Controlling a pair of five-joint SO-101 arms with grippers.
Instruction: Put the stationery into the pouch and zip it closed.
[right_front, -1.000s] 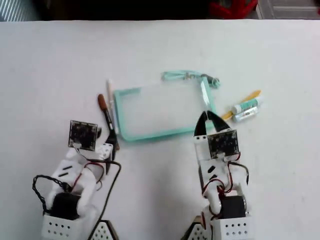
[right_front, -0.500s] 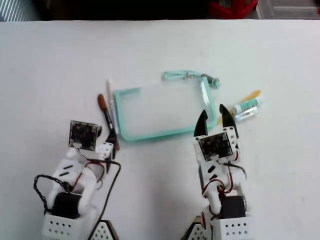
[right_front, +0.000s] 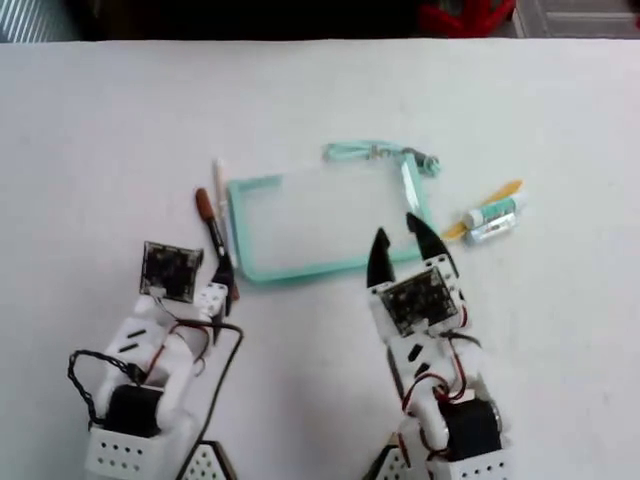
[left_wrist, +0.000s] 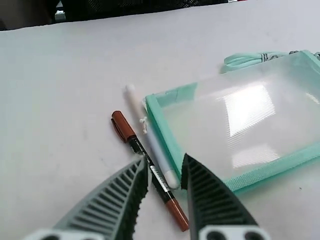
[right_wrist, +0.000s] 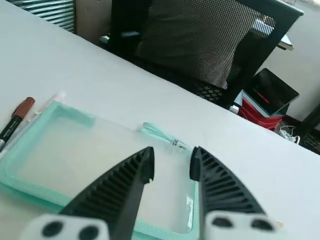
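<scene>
High: pouch (right_front: 290, 268) flat mid-table, looks empty; pens (right_front: 212, 232) just beside one short edge, tubes (right_front: 490, 215) near the other.
Left wrist: left gripper (left_wrist: 164, 161) part-open, empty, over the pens (likely lining up a pick).
Right wrist: right gripper (right_wrist: 172, 151) part-open, empty, over the pouch, probably to steady it.

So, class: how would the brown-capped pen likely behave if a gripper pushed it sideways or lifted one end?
The brown-capped pen looks slim and round, lying flat on the table, so a sideways push would probably roll it. It looks straight and rigid, so it should stay stiff when lifted.
</scene>
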